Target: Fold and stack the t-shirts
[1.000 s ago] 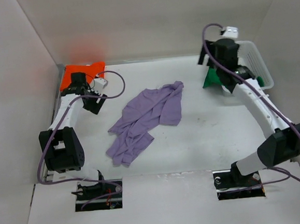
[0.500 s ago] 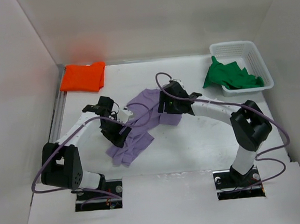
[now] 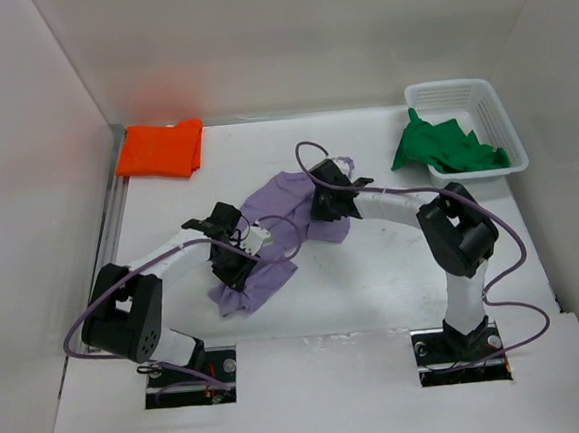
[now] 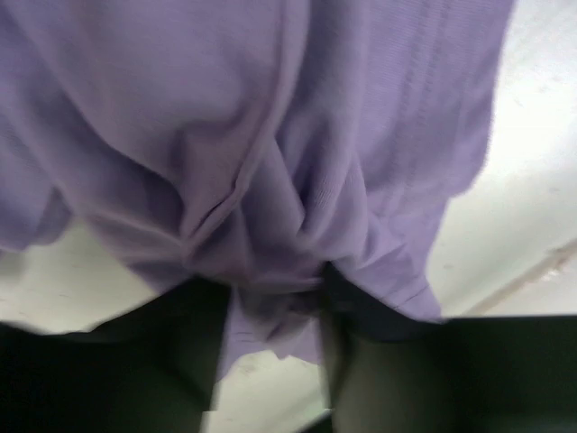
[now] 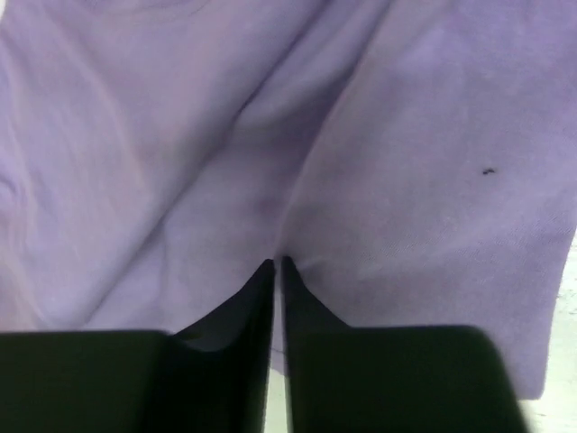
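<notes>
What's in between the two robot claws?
The lavender t-shirt, crumpled, stretches from the left gripper to the right gripper, each pinching it. The top view shows this.

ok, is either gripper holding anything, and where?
Both hold the lavender t-shirt: left gripper bunched cloth at its near end, right gripper a crease farther back.

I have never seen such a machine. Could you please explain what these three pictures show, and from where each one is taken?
These are two robot arms bolted at the near edge of a white table. The wide picture comes from a fixed camera above and behind them; the two close pictures come from cameras on the wrists. A crumpled lavender t-shirt lies in the middle. The left gripper and the right gripper each pinch a fold of it. A folded orange t-shirt lies in the far left corner. A green t-shirt hangs partly out of a white basket at the far right.
</notes>
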Robot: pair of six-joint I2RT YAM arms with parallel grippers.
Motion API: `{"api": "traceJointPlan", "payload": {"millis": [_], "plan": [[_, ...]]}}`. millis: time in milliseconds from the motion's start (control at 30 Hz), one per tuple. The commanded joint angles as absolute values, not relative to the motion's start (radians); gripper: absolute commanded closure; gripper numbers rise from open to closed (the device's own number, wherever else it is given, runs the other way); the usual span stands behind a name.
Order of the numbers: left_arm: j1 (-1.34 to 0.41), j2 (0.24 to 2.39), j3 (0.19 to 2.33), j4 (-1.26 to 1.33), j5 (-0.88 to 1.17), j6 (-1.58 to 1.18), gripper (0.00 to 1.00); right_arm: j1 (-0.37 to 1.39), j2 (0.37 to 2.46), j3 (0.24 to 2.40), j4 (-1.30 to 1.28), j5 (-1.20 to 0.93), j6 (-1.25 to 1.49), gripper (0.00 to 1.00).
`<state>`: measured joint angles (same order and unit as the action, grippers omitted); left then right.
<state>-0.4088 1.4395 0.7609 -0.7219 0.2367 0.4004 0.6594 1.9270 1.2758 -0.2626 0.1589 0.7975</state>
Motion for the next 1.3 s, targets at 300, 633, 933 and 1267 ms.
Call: {"api": "traceJointPlan", "payload": {"millis": [300, 633, 933, 1267], "plan": [[-0.190, 1.453, 0.946, -0.606, 0.187, 0.411, 0.98, 0.536, 1.724, 1.164, -0.213, 0.176, 0.807, 1.00], [-0.192, 1.526, 1.226, -0.600, 0.141, 0.558, 0.93, 0.401, 1.560, 1.167, -0.270, 0.141, 0.694, 1.00], [-0.254, 1.410, 0.994, -0.759, 0.153, 0.611, 0.89, 0.614, 1.805, 1.336, -0.316, 0.133, 0.719, 0.48], [-0.269, 1.348, 0.908, -0.767, 0.183, 0.558, 0.85, 0.579, 1.963, 1.394, -0.336, 0.184, 0.813, 0.46]]}}
